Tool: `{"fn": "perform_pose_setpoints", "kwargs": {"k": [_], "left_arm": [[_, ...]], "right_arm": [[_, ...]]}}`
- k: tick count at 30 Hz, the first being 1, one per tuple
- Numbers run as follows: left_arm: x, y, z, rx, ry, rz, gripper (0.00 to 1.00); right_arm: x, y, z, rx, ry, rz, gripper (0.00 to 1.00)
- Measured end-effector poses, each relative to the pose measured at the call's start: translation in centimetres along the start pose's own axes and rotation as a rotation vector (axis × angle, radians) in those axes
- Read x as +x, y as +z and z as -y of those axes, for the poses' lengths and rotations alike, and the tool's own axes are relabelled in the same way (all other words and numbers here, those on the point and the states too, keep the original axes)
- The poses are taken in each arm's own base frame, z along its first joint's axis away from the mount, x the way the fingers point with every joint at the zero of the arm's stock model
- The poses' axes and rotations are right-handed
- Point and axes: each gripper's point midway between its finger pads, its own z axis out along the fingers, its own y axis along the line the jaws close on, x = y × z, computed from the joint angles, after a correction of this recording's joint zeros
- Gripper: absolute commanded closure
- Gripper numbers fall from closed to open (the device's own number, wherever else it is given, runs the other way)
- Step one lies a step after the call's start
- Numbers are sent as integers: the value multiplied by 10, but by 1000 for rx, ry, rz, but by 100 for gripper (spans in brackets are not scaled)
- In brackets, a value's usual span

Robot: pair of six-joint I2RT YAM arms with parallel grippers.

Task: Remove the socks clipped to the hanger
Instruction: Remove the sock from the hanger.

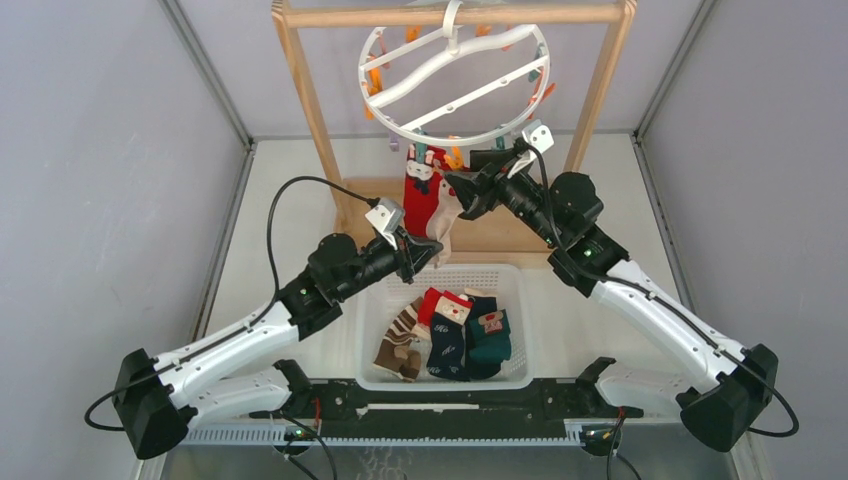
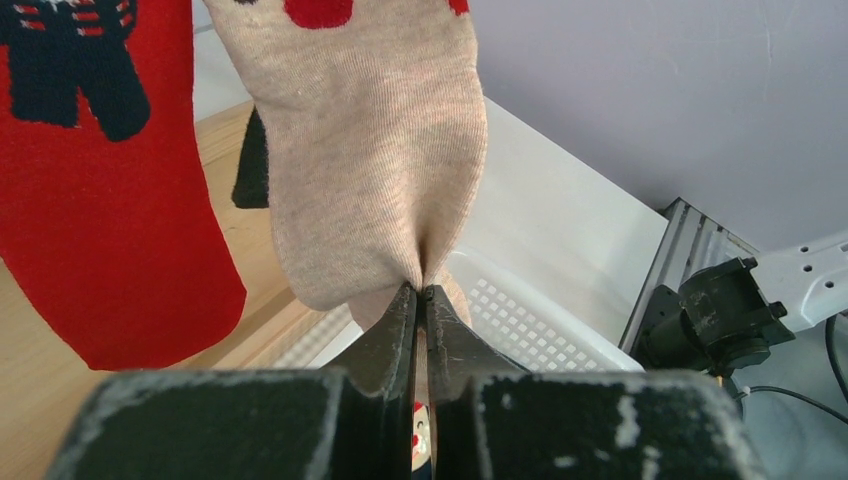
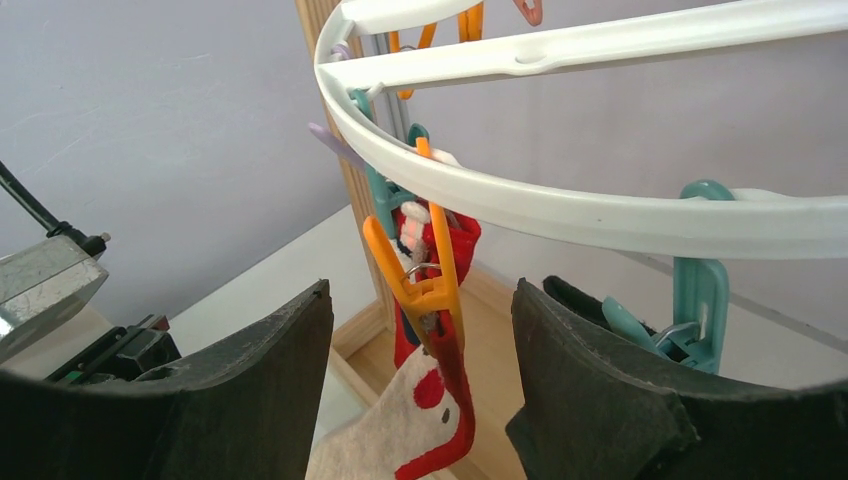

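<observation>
Unclipping the beige sock is the step in hand, by my read. Left gripper is pinched tight on the sock's lower edge, fabric bunched between the jaws, just above the far rim of the basket. The sock hangs from the orange clip on the near side of the hanger, which hangs from the wooden rack at the far end of the tabletop.

Right gripper is wide and holds nothing. Its jaws stand either side of that orange clip, not touching it as far as I can tell. The red sock hangs just left of the beige one, its own clip partly hidden. Several socks lie in the basket, so the task looks well along. These two and a dark one to the right seem to be the last on the ring.

Next move: right gripper closes on the clip's levers to spring it open while the left draws the sock down and near, then drops it in the basket. The jaws need to land on the levers, not the fabric. Keep the pull gentle, since I'd expect the hanger to swing on its hook.
</observation>
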Motion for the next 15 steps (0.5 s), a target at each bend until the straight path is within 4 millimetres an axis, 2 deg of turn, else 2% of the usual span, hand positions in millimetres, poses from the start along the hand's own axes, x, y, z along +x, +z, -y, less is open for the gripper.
{"fn": "perform_pose_setpoints", "kwargs": {"k": [15], "left_arm": [[4,-1,-3,-4,-2,-16,92]], "right_arm": [[-2,11,6,24,5,34,28]]}}
